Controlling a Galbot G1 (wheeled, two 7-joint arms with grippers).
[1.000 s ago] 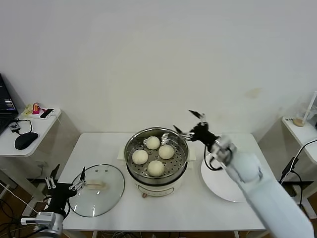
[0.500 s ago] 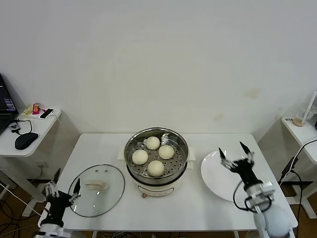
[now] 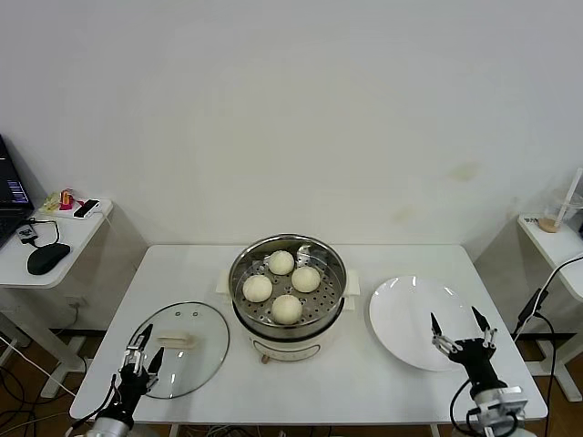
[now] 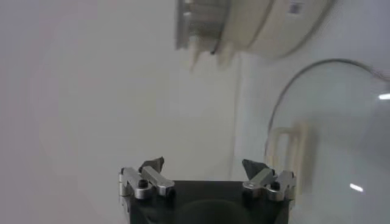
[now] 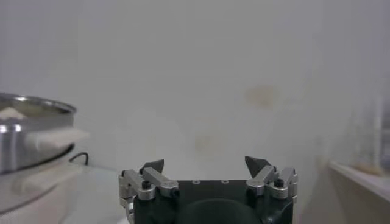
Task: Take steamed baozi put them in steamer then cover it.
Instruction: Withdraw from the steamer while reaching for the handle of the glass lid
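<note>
Right tool (image 3: 463,330) pulled back off steamer (image 3: 288,289) w/ 4 baozi (image 3: 287,308), now low by plate (image 3: 410,319); both tools released, left tool (image 3: 138,357) by cover (image 3: 187,346).

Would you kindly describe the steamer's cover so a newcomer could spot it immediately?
On the white table, look to the left of the steel steamer. The cover lies flat there: a clear glass disc with a metal rim and cream bar handle, unlike the opaque white plate opposite.

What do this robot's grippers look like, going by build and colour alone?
Both match: the left gripper and right gripper each have a black body, silver metal finger links with screws, and dark pointed fingertips. A black cable loops beside the right one's white wrist. No markings show.
</note>
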